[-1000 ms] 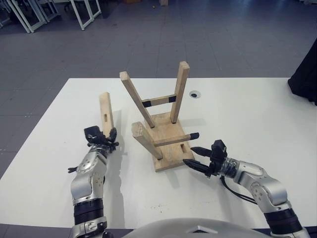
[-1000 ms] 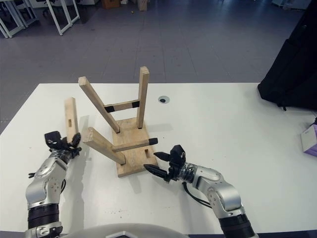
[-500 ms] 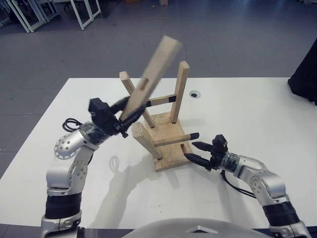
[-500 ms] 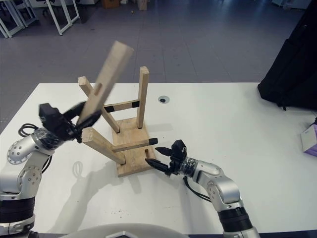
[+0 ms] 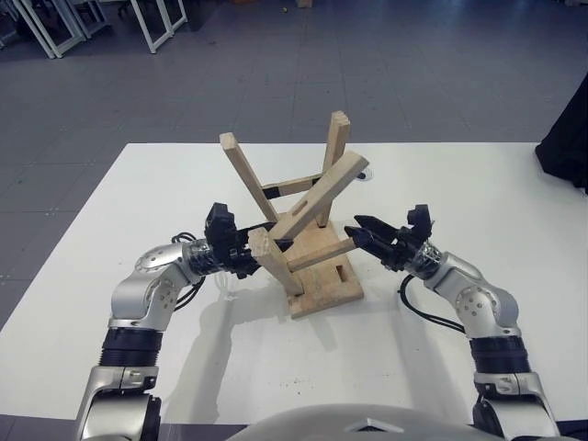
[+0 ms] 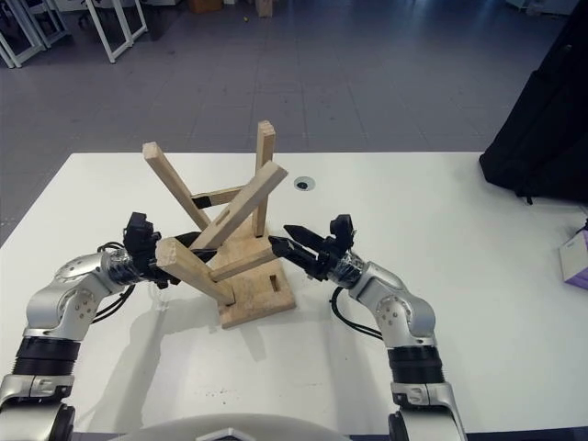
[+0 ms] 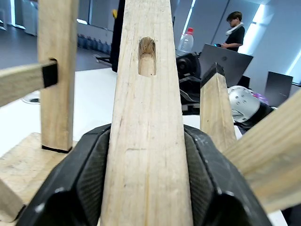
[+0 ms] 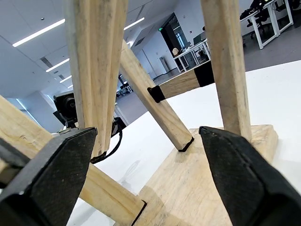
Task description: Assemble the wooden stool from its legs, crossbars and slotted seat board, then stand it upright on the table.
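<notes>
Carrying everything, the white counter is bearing the slotted seat board, which is lying underside up near its middle. Three legs are already standing in the board. The far-left leg and far-right leg are leaning, tied together by a black-tipped crossbar. From the near-left leg a second crossbar is jutting toward the robot's right, its end free. The fourth leg is hanging tilted over the board, its low end clenched in the left pincer and its high end crossing in front of the far-right leg.

Seating this last leg is, I judge, the step in hand. Doing it well is going to mean swinging the leg toward upright first and turning it so the mortise is facing the free crossbar end. Only then should its foot be going down into the open slot at the board's near-right. Forcing it while tilted is risking levering the other legs out. The right pincer is hovering released, fingers spread wide, just beside the free crossbar end, well placed for steadying it.

The left arm is raised at the board's left side, elbow out, gripper well above the counter. The right arm is angling in from the right, elbow bent, wrist raised above the board.
</notes>
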{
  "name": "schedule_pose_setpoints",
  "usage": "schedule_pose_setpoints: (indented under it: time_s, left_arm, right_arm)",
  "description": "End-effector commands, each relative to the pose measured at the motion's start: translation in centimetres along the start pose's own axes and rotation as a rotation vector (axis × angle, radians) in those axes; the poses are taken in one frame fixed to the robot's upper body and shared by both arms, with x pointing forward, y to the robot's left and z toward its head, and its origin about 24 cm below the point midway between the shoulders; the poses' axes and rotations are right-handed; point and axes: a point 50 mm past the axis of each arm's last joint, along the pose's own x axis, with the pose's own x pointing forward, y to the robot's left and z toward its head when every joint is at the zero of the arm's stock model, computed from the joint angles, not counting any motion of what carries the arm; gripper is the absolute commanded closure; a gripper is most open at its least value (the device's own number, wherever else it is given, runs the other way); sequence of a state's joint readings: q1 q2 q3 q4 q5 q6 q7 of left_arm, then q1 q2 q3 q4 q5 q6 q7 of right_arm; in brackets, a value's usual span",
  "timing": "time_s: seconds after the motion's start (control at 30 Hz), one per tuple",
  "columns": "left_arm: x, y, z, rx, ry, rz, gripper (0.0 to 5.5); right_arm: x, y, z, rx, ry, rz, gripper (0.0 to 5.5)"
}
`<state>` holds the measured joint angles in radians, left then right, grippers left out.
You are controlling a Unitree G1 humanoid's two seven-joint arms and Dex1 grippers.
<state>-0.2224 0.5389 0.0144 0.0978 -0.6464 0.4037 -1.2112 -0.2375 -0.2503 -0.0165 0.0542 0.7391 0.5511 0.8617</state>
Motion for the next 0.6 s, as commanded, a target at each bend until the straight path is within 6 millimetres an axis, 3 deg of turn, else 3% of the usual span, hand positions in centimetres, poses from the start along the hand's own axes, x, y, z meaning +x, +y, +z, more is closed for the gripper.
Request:
schedule_pose_setpoints:
  time_s: [0.03, 0.3, 0.6]
  left_arm:
    - [0.5, 0.9, 0.0, 0.023, 0.043, -0.001, 3.45]
    - [0.8, 1.3, -0.9, -0.029, 0.067, -0.040, 3.45]
    - [1.5, 1.0, 0.4, -0.167, -0.032, -0.166, 3.46]
  right_arm:
    - [0.6, -1.1, 0.2, -0.072, 0.050, -0.027, 1.50]
    - [2.7, -1.0, 2.1, -0.003, -0.030, 0.090, 1.50]
    - [4.1, -0.6, 2.3, 0.080, -0.029, 0.235, 1.50]
